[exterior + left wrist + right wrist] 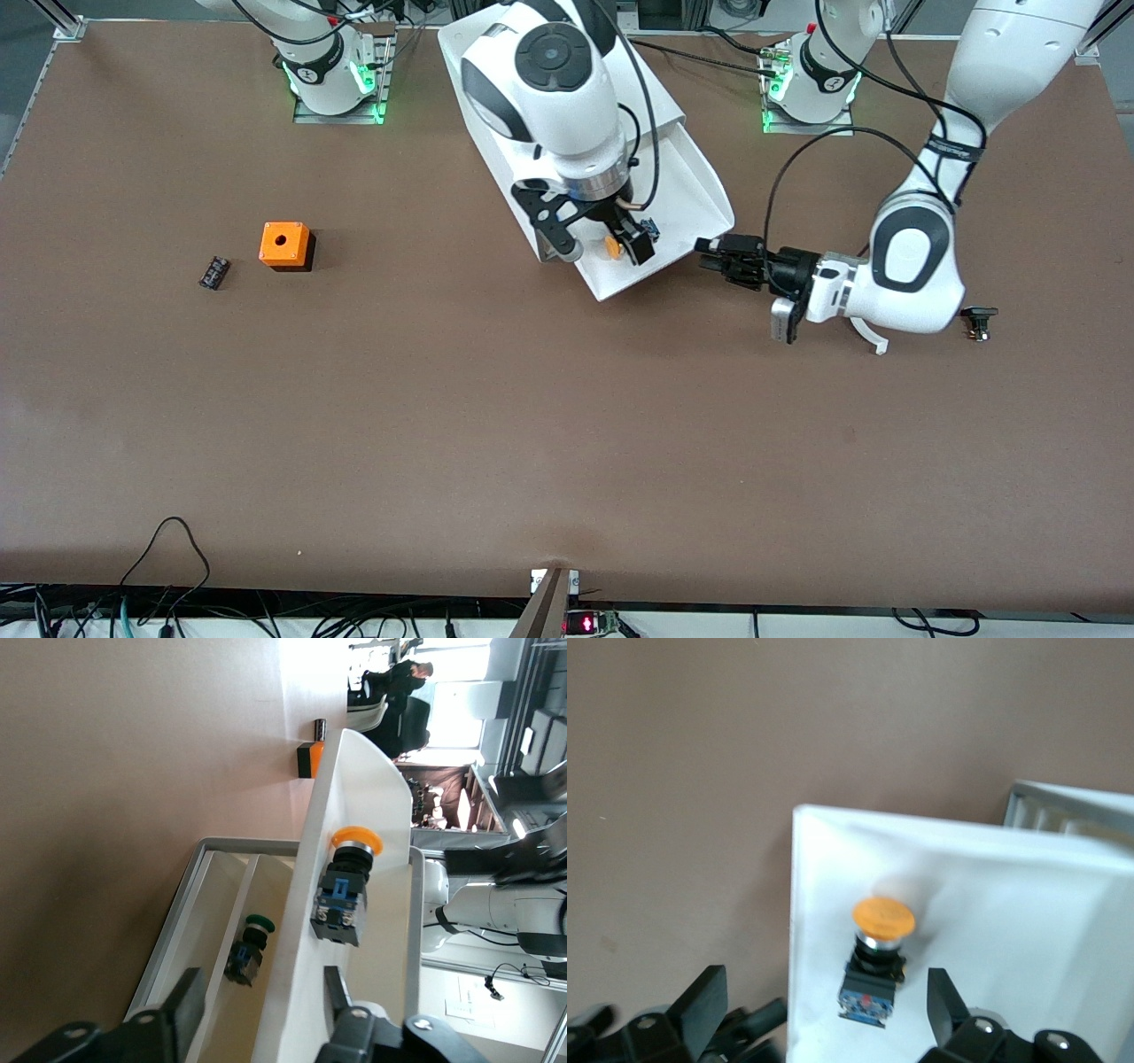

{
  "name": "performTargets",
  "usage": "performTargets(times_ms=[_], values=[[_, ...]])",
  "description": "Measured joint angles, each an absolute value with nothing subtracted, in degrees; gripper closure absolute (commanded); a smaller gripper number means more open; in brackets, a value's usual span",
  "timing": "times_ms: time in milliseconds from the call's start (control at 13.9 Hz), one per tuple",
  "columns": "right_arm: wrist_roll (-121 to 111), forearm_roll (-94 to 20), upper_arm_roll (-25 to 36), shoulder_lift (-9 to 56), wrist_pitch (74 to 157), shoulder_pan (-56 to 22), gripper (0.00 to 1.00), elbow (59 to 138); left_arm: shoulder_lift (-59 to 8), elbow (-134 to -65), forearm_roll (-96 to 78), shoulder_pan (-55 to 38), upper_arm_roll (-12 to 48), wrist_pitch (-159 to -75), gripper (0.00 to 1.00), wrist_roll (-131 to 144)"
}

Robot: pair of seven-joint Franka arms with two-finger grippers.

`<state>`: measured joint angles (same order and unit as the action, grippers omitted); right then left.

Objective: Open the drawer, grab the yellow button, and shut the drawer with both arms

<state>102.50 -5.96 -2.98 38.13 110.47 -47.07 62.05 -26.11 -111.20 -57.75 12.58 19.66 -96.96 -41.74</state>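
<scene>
I am seeing the small push button with the rounded orange-yellow cap on a black and blue body (877, 961) lying on its side inside the pulled-out top drawer, a shallow white tray (682, 190) jutting from the white box cabinet (496, 106). It is resting near the drawer's front corner, cap pointing toward the drawer's side wall.

My right gripper (607, 246) is hanging directly over the button, its black fingers (704, 1001) spread wide on either side of it and touching nothing.

My left gripper (713, 252) is sitting at the drawer's front corner toward the left arm's end of the bench. In the left wrist view its two fingers (182, 1005) are standing apart, one on each side of the drawer's front wall, and I cannot tell whether they are pressing on it. That view is also showing a lower drawer (190, 930) standing open, with a green-capped push button (248, 948) lying in it.

On the brown bench (532, 425), well apart toward the right arm's end, an orange cube with a round hole (285, 245) is sitting beside a small black part (213, 272). Another small black part (978, 321) is lying toward the left arm's end, just beside the left arm's forearm.
</scene>
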Motion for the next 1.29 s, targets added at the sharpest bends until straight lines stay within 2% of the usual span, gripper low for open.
performTargets(times_ms=[574, 646, 718, 789, 933, 1005, 1292], values=[[106.7, -5.6, -2.8, 41.7, 110.7, -49.5, 0.0, 62.0, -25.8, -92.6, -38.0, 13.9, 20.2, -85.1, 0.0, -20.1], [106.9, -5.6, -2.8, 42.1, 111.0, -49.5, 0.03, 62.0, -25.8, -90.9, -35.1, 13.8, 20.5, -84.4, 0.0, -17.7], [107.0, -5.5, -2.8, 42.6, 111.2, -49.5, 0.11, 62.0, -25.6, -89.5, -32.4, 13.6, 20.8, -84.0, 0.0, -15.3], [107.0, -5.4, -2.8, 43.0, 111.5, -49.7, 0.26, 62.0, -25.3, -88.2, -29.6, 13.5, 21.5, -83.8, 0.0, -12.7], [107.0, -5.0, -2.8, 43.3, 111.5, -50.2, 0.69, 62.0, -24.3, -86.0, -23.4, 13.3, 23.5, -83.7, 0.0, -7.3], [107.0, -5.0, -2.8, 43.3, 111.5, -50.4, 1.0, 62.0, -23.5, -84.9, -19.1, 13.1, 25.1, -83.6, 0.0, -4.6], [107.0, -4.9, -2.8, 43.3, 110.4, -50.5, 1.0, 61.5, -19.8, -82.6, -2.6, 12.3, 29.6, -83.2, 0.0, -1.1]])
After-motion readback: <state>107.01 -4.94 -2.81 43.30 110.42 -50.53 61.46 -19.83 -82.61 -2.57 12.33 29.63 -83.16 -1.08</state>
